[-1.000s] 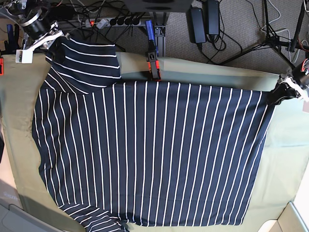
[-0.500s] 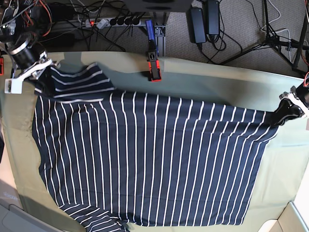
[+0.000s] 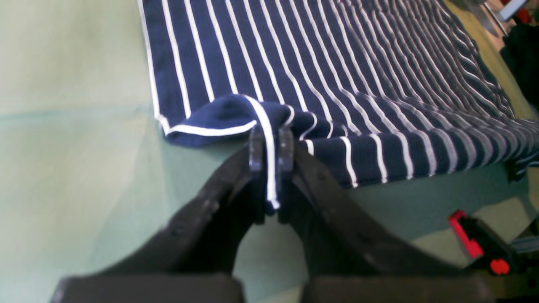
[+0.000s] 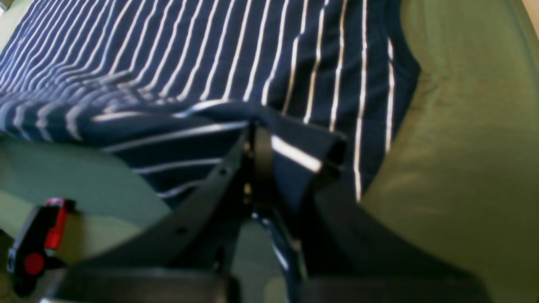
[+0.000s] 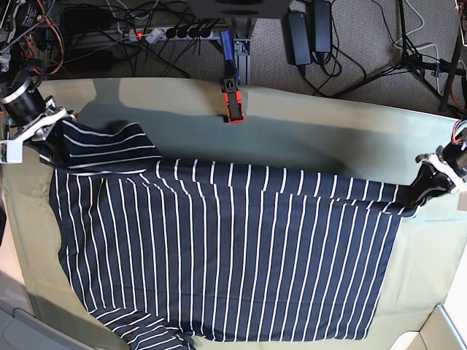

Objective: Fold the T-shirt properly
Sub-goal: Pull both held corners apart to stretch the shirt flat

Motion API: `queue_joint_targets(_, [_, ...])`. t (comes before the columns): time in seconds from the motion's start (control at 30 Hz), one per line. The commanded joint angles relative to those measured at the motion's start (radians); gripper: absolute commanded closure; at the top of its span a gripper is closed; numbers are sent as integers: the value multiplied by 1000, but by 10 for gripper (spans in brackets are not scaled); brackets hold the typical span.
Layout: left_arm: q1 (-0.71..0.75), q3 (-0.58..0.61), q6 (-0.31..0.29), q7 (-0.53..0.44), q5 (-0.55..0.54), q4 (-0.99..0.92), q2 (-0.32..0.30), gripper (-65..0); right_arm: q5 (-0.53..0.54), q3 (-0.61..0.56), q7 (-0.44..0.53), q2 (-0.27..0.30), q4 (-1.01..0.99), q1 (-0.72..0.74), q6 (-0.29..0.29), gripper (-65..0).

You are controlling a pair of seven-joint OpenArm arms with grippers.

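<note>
The T-shirt (image 5: 219,248), dark navy with thin white stripes, lies spread across the green tablecloth (image 5: 328,138). Its far edge is lifted and pulled taut between both grippers. At the base view's right, my left gripper (image 5: 421,189) is shut on the shirt's far hem corner. The left wrist view shows that gripper (image 3: 270,145) pinching a folded bit of the T-shirt (image 3: 337,63). At the base view's left, my right gripper (image 5: 42,135) is shut on the shoulder by the sleeve. In the right wrist view, this gripper (image 4: 269,147) clamps a fold of the T-shirt (image 4: 168,50).
An orange and black clamp (image 5: 231,102) grips the table's far edge in the middle. It also shows as the clamp (image 3: 476,240) and the clamp (image 4: 38,235) in the wrist views. A power strip (image 5: 175,32) and cables lie on the floor behind. A pale bin corner (image 5: 446,328) sits front right.
Both grippers have come toward the near side with the shirt's far edge, carrying it forward over the body. The right gripper also moved outward to the left, and the sleeve hangs in folds.
</note>
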Motion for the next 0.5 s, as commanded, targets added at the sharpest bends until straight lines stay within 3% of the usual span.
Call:
queue_joint_targets(0.0, [-26,8,-32,-32,8,0,-23,0,6,2,29,19,10,18,31,0])
queue_joint_targets(0.47, [-310,203,-32,-65,97,-258,-21,0,-109,-204,29,41,-213,272,30,0])
